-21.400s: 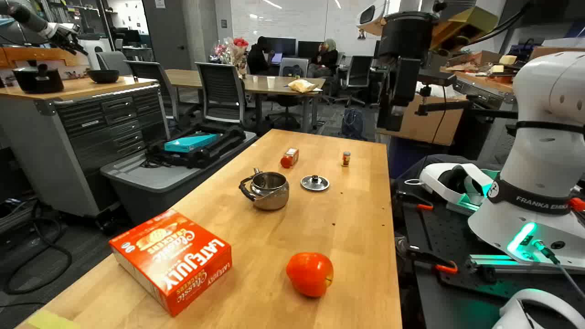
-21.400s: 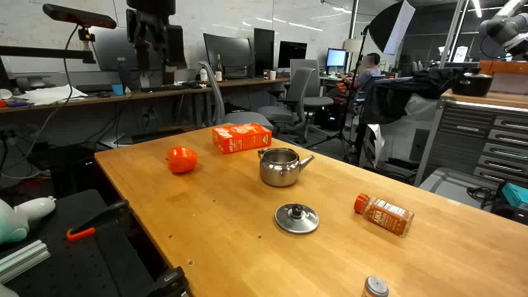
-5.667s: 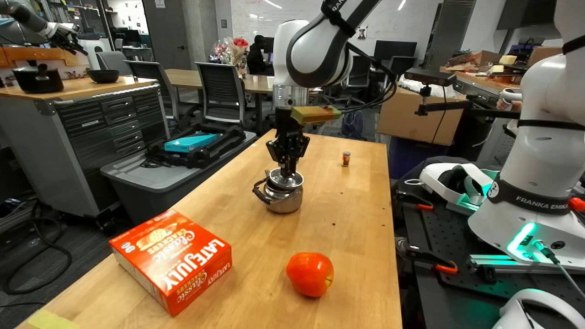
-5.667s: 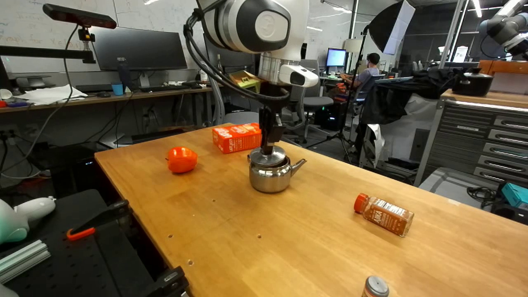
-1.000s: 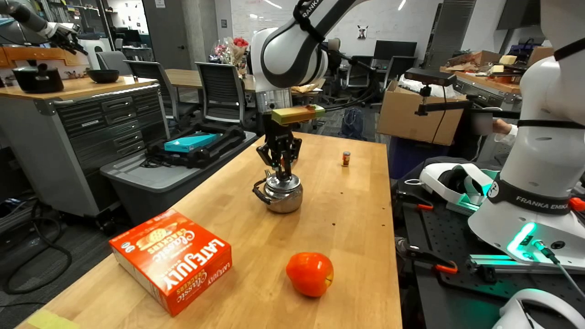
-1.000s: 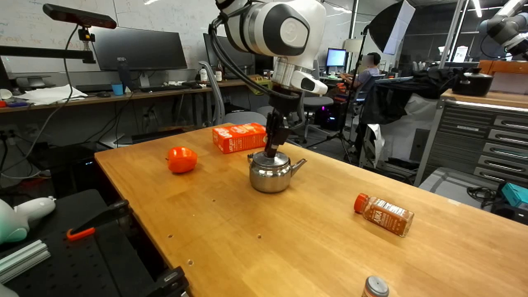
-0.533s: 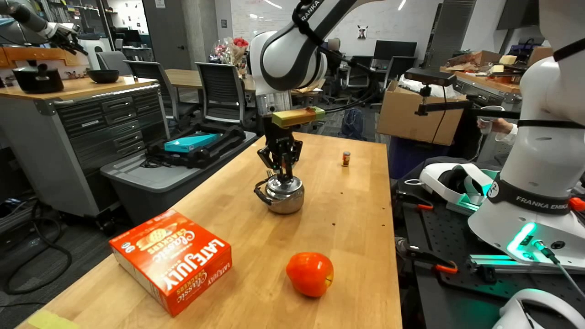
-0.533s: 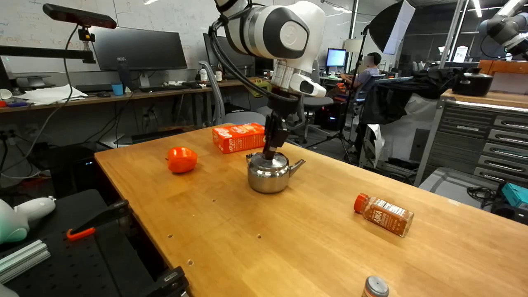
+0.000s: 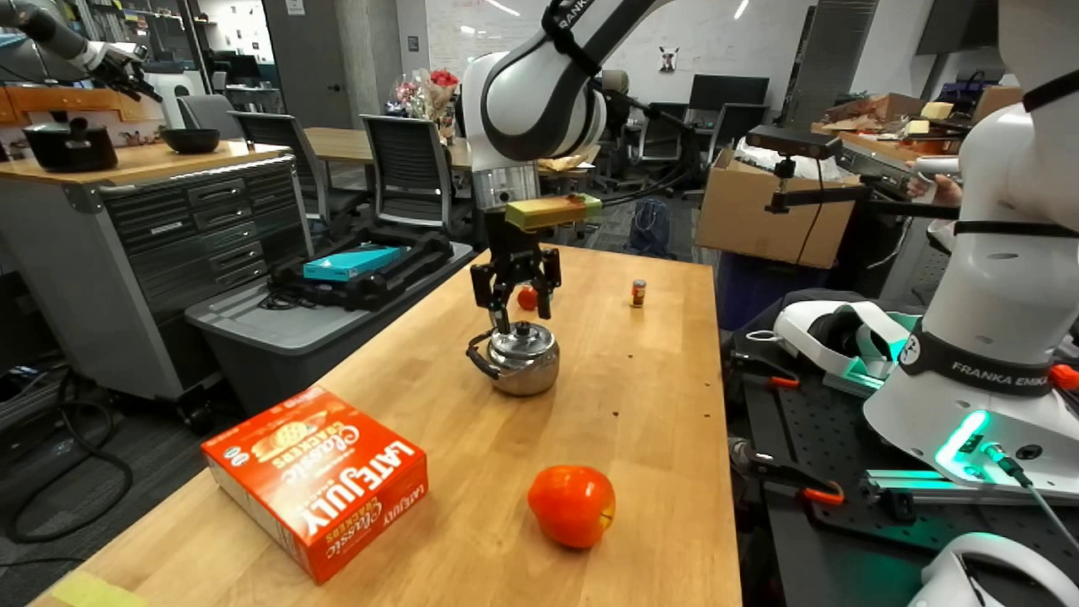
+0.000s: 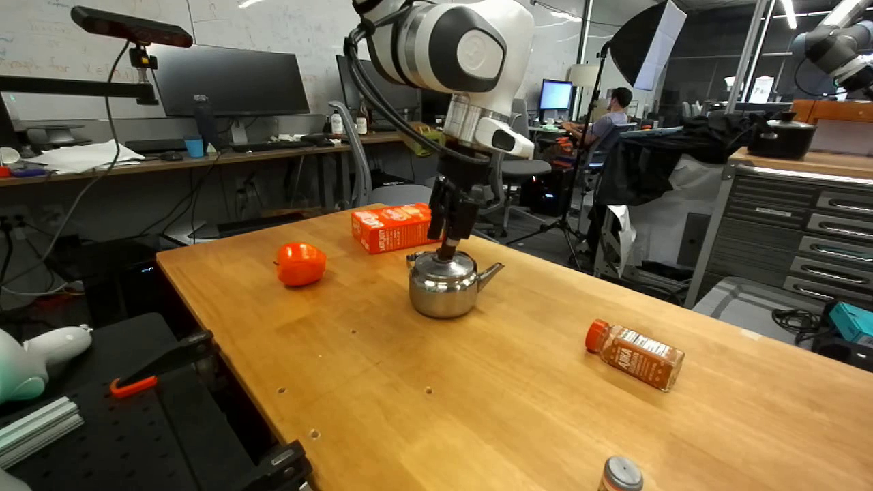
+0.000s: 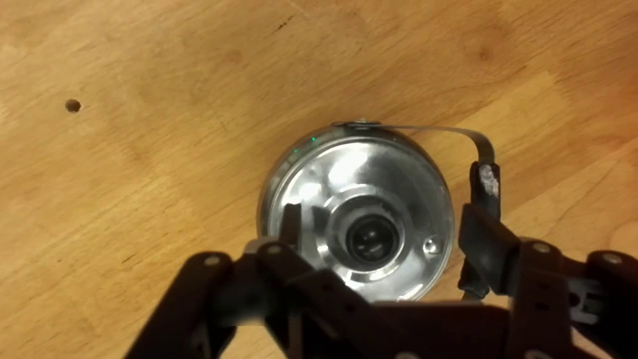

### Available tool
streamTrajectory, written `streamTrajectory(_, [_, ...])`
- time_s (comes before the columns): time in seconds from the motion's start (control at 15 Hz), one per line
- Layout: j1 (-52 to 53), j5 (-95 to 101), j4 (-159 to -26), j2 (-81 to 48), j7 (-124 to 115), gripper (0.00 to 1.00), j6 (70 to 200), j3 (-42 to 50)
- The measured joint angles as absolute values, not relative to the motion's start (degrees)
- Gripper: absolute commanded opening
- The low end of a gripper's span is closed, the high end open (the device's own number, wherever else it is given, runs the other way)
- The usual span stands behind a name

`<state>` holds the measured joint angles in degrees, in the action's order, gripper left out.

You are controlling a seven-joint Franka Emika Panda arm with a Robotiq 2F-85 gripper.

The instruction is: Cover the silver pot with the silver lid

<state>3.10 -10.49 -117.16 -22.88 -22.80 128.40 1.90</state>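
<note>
Lid (image 11: 361,212) on the pot (image 10: 443,294), fingers (image 11: 487,244) apart.
The lid looks level and seated on the pot's mouth, the pot standing on the counter (image 9: 649,430). It lies below the fingers, its knob (image 11: 372,239) between them in the wrist view, held by neither; whether either touches the lid, I cannot tell. Covering seems done; a straight rise should clear the knob.

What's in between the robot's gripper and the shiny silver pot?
The silver lid: it sits on top of the silver pot, below the open gripper. That shows in an exterior view.
</note>
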Motion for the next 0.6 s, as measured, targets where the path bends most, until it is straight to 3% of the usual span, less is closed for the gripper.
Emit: streamTrajectory(0.6, [1.76, -6.94, -130.05, -8.54, -8.79, 1.0, 128.41, 2.26])
